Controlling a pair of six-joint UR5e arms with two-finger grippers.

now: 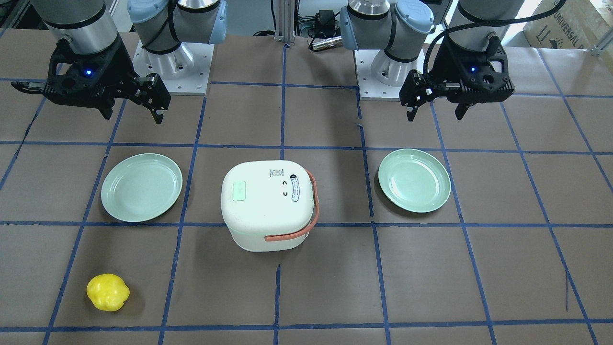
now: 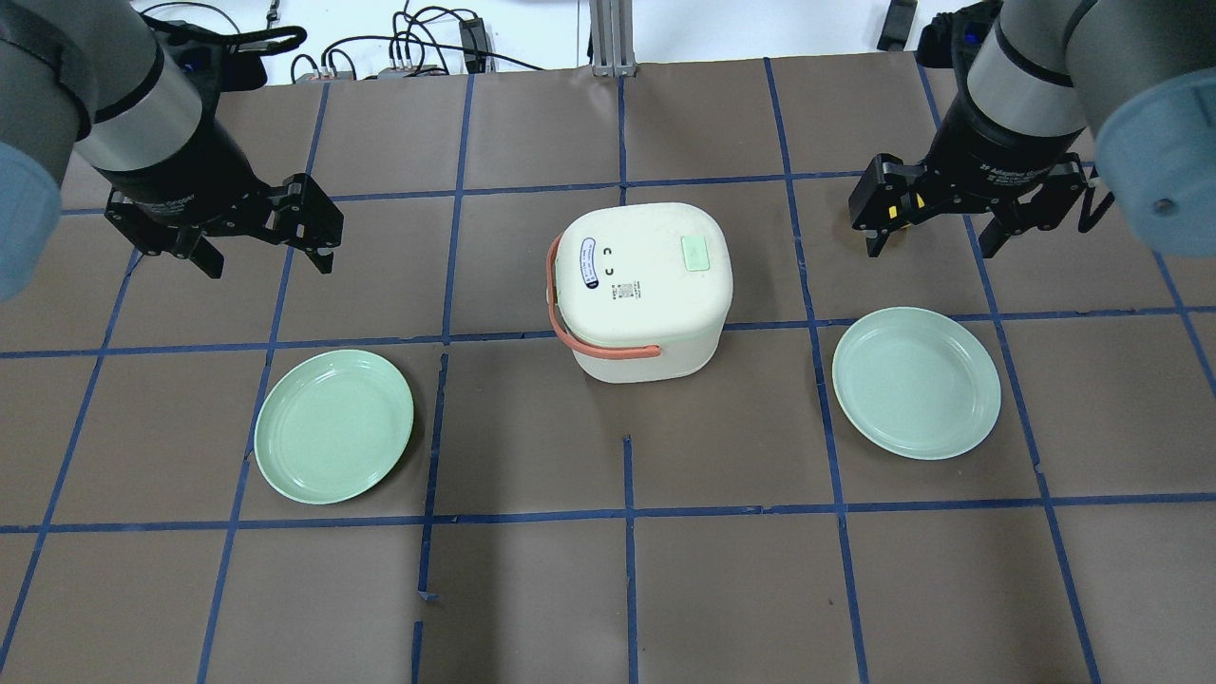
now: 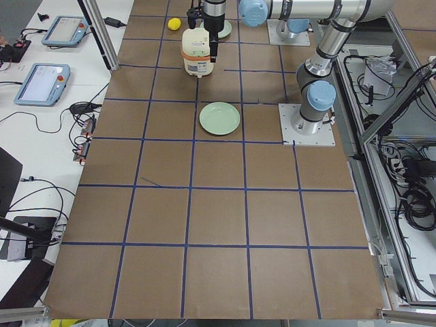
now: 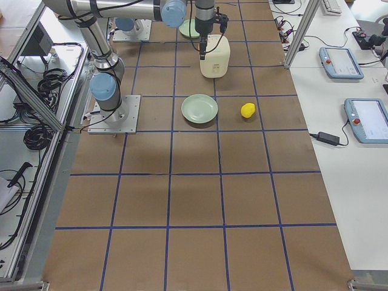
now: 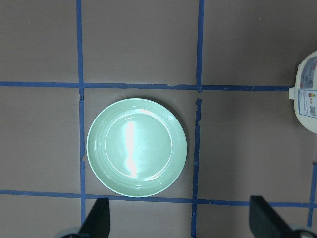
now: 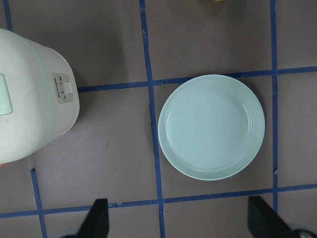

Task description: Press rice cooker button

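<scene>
The white rice cooker point(image 2: 646, 285) stands mid-table with its lid shut and its orange-red strap handle point(image 2: 560, 323) lying toward my left. A pale green patch point(image 2: 696, 253) sits on the lid, and a small grey switch panel point(image 6: 63, 88) is on the side facing my right arm. My left gripper point(image 2: 266, 261) is open and empty, hovering left of the cooker and well apart from it. My right gripper point(image 2: 929, 245) is open and empty, hovering right of the cooker. The cooker's edge shows in the left wrist view point(image 5: 308, 99).
A pale green plate point(image 2: 333, 426) lies near my left gripper and another point(image 2: 916, 382) near my right. A yellow fruit-like object point(image 1: 107, 292) lies at the far side of the table on my right. Blue tape lines grid the brown table point(image 2: 627, 589).
</scene>
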